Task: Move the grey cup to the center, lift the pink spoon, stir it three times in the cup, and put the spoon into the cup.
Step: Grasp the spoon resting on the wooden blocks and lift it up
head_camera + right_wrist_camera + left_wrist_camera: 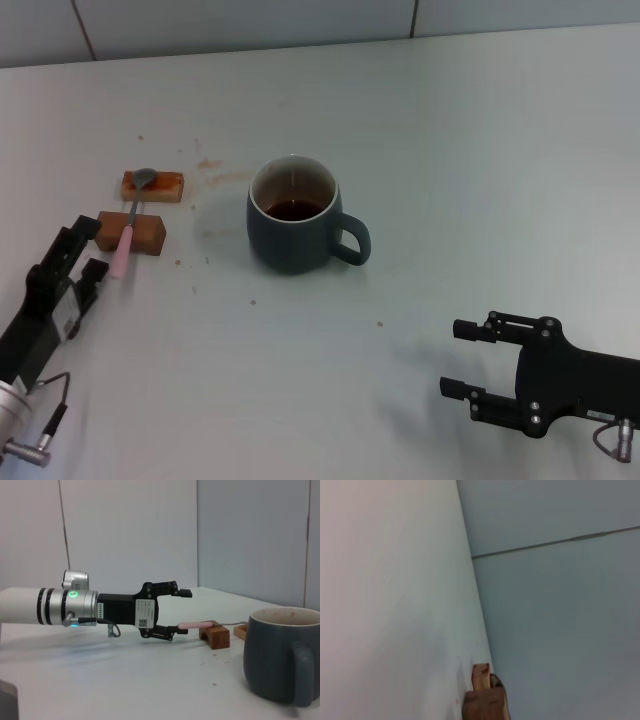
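The grey cup (295, 235) stands upright near the middle of the table, dark liquid inside, handle pointing right; it also shows in the right wrist view (280, 655). The pink spoon (125, 240) lies across two brown blocks (133, 232) at the left, metal bowl on the far block. My left gripper (90, 252) is open just left of the handle's near end. In the right wrist view the left gripper (184, 612) is open, its lower finger beside the pink handle (196, 624). My right gripper (452, 357) is open and empty at the lower right.
Brown stains and crumbs (212, 170) mark the table left of the cup. The left wrist view shows the blocks (485, 702) by the table's edge and a pale wall (560, 605). A tiled wall (250, 20) runs along the table's far edge.
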Available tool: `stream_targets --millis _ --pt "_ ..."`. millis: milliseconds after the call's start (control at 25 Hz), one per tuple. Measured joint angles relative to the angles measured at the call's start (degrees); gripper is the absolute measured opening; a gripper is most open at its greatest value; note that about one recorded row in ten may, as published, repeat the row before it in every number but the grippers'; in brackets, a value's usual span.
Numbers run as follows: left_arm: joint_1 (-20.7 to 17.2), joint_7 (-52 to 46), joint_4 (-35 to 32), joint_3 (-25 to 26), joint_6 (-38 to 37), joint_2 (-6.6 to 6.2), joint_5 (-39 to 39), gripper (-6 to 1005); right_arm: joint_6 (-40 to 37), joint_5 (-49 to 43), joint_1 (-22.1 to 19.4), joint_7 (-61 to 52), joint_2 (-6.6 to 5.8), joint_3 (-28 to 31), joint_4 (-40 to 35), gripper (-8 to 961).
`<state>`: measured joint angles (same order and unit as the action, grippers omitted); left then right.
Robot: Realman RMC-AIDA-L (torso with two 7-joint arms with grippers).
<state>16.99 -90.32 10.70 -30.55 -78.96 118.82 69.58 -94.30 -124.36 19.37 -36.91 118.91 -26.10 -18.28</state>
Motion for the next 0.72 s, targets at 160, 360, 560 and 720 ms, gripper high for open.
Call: stream_targets --millis 160,360,560,720 --pt "0.93 -0.69 1.78 0.01 0.04 0.04 0.0 810 0.0 0.0 0.15 0.0 0.0 0.0 -0.07 639" --pt "1.27 -1.21 2.48 0.2 0.05 0.03 -0.02 802 0.0 0.0 0.3 0.0 0.0 0.0 -0.09 639" --pt "1.51 -1.3 3.14 0.31 0.29 0.01 -0.07 793 0.0 0.0 0.32 0.0 0.0 0.0 -0.09 639" --pt "1.9 -1.58 3.45 0.31 0.64 0.01 -0.09 786 0.0 0.0 0.32 0.0 0.0 0.0 -0.09 639"
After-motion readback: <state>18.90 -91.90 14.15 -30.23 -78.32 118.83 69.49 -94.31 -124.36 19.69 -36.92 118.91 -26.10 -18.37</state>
